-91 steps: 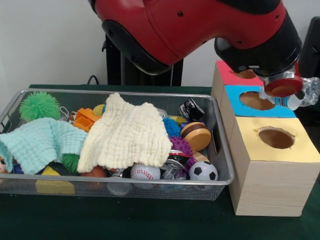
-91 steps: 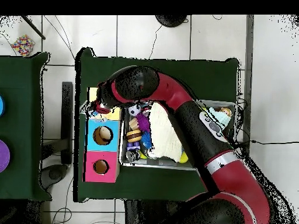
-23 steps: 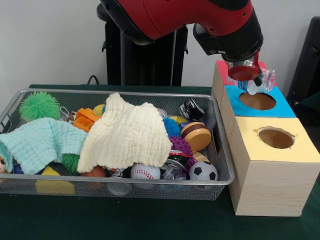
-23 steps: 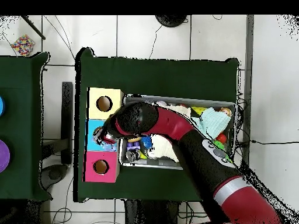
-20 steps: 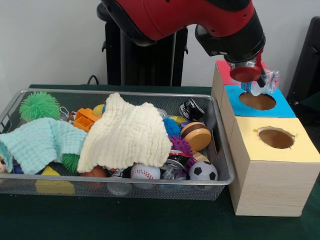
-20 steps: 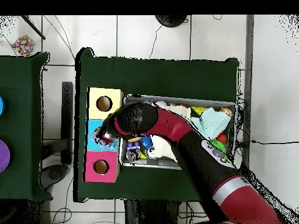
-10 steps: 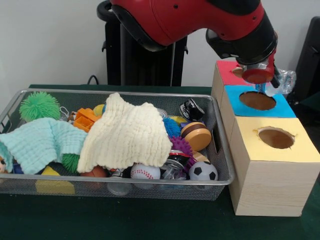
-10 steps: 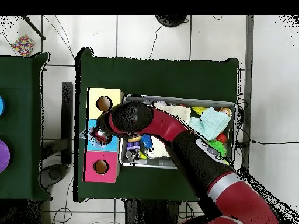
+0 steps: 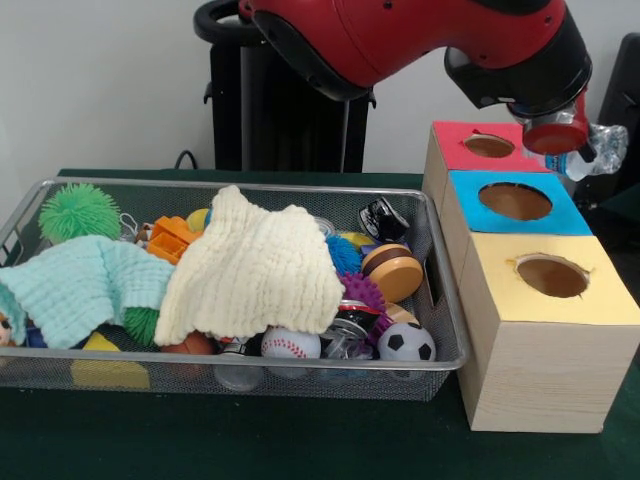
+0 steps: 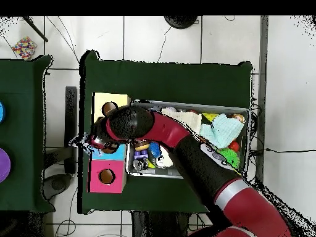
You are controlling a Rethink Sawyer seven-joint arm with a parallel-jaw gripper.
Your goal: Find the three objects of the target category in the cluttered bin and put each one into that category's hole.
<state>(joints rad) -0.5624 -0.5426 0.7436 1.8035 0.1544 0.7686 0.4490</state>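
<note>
Holding a clear plastic bottle [image 9: 598,150], your gripper [image 9: 572,150] hangs right of the blue box's hole [image 9: 515,201]; bring it left over the opening, centred, before releasing.

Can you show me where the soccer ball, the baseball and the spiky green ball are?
soccer ball [image 9: 406,343], front view, on its white and black face.
baseball [image 9: 290,345], front view, on its white front with red stitching.
spiky green ball [image 9: 78,211], front view, on its fuzzy middle.
</note>
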